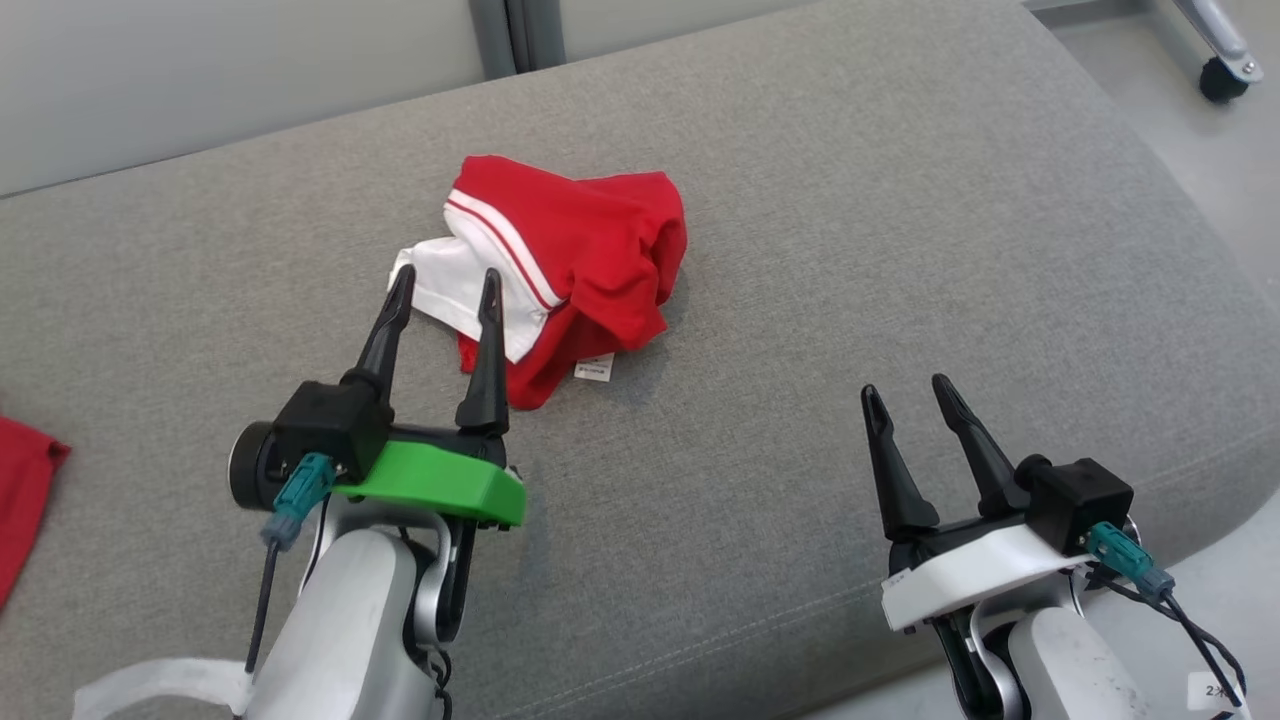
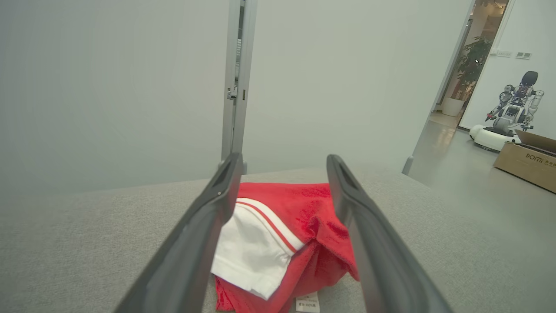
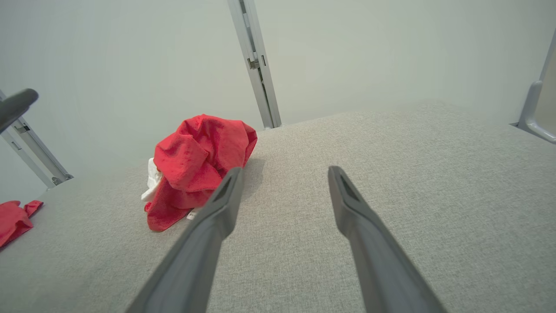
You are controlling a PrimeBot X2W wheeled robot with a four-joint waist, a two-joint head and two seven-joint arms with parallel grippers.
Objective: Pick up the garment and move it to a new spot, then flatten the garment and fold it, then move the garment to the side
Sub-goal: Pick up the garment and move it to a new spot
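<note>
Garment (image 1: 575, 265): a crumpled red and white heap. Sits near the middle of the sofa cushion (image 1: 850, 200), a little toward its far edge. Lies straight ahead of the left claw (image 1: 447, 275), spread wide and empty, fingertips at the white near side. Right claw (image 1: 907, 387) equally wide, holding nothing, well apart by the front edge. Long axis seemingly across the left fingers; left arm clearly nearer.

Soft cloth on woven upholstery, plastic hardware

The garment (image 1: 600, 240) just ahead of the left gripper (image 1: 447, 275) was soft, slightly fuzzy red cloth with a smoother white panel. The cushion (image 1: 850, 250) under it and under the right gripper (image 1: 906, 386) was grey, coarse-woven, matt fabric. The left gripper's fingers (image 1: 487, 360) looked like dark matt plastic, and the mount (image 1: 440, 485) behind them like smooth green plastic.
</note>
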